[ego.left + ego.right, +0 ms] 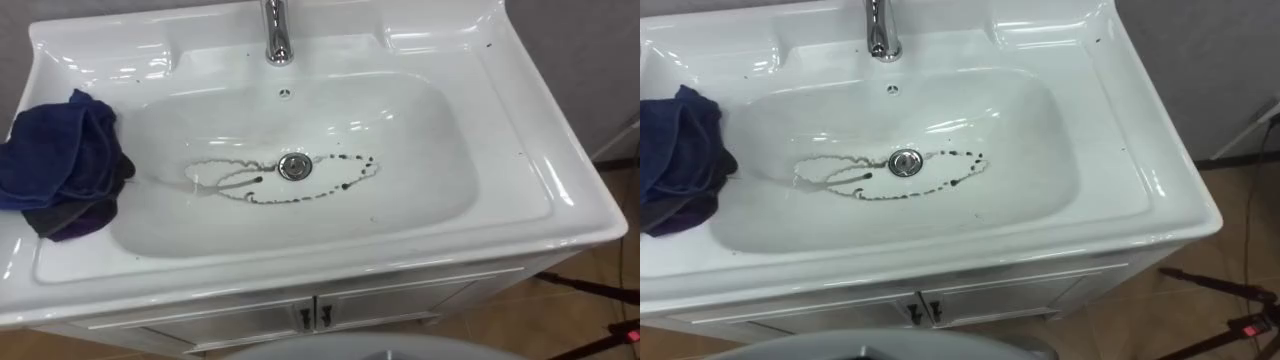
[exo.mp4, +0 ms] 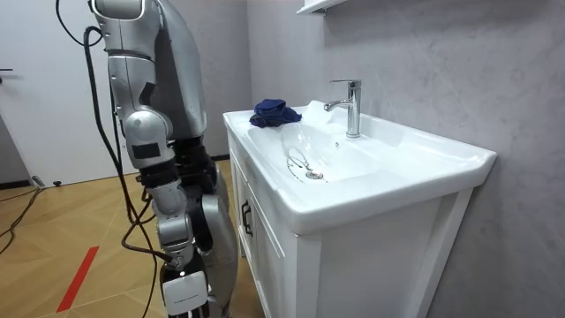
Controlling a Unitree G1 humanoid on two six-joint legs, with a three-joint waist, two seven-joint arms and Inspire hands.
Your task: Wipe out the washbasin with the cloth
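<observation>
Stands close at the front edge of the white basin (image 1: 520, 190), facing the tap (image 1: 277, 35) at the back edge. Lets the right hand (image 2: 183, 287) hang low beside the cabinet (image 2: 265, 256); open or closed, cannot tell. Finds the dark blue cloth (image 1: 65, 165) bunched on the basin's left edge, drooping onto the bowl's left slope. Spots a looping trail of dark grime (image 1: 345, 186) around the drain (image 1: 294, 167) at the bowl's middle.

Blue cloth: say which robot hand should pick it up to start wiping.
Left. The blue cloth lies bunched on the left rim of the basin, on the robot's own left; the right arm would likely have to cross the bowl.
</observation>
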